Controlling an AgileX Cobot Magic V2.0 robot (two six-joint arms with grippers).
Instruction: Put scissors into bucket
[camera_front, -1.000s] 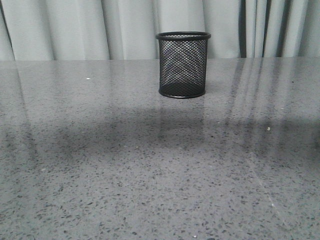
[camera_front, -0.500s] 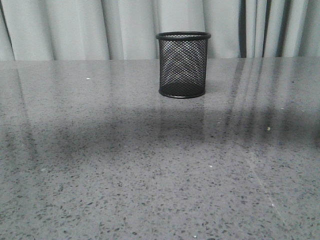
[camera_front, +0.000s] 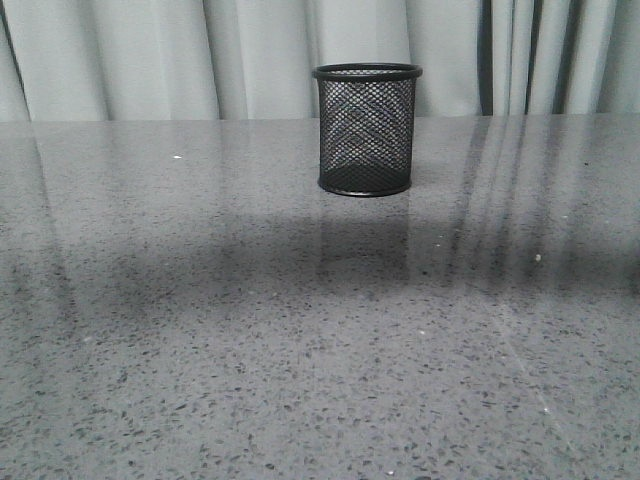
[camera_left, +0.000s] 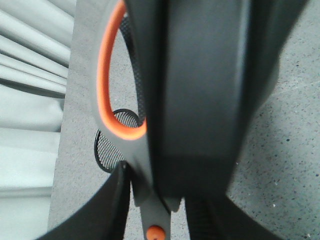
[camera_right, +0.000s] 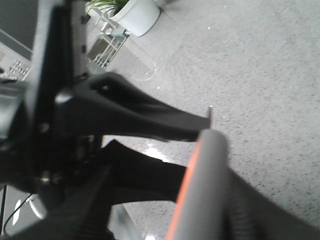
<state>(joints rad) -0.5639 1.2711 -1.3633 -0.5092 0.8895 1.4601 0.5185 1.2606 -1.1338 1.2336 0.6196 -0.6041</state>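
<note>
Front view: bucket (camera_front: 366, 128) stands upright at the far middle of the table (camera_front: 300, 350), empty as far as the mesh shows. No arm and no scissors in this view.

Left wrist view: scissors (camera_left: 131, 125) sit very close to the camera, one orange-lined handle loop and the orange pivot visible. The left gripper (camera_left: 165, 212) appears closed on them at the handle end; blades hidden. The bucket rim shows through and below the loop, some way off on the table.

Right wrist view: blurred. The right gripper (camera_right: 200, 150) is mostly dark shapes; its jaws are open and closing.

Step, by judgement: scissors held aloft, hand over from the left gripper to the right. Insertion not yet done.

Next move calls for: close the right gripper on the scissors, then open the left; later bring the scissors over the rim, blades down and near vertical, then lower before release. They look long, so a tilted drop may tip the cup.
</note>
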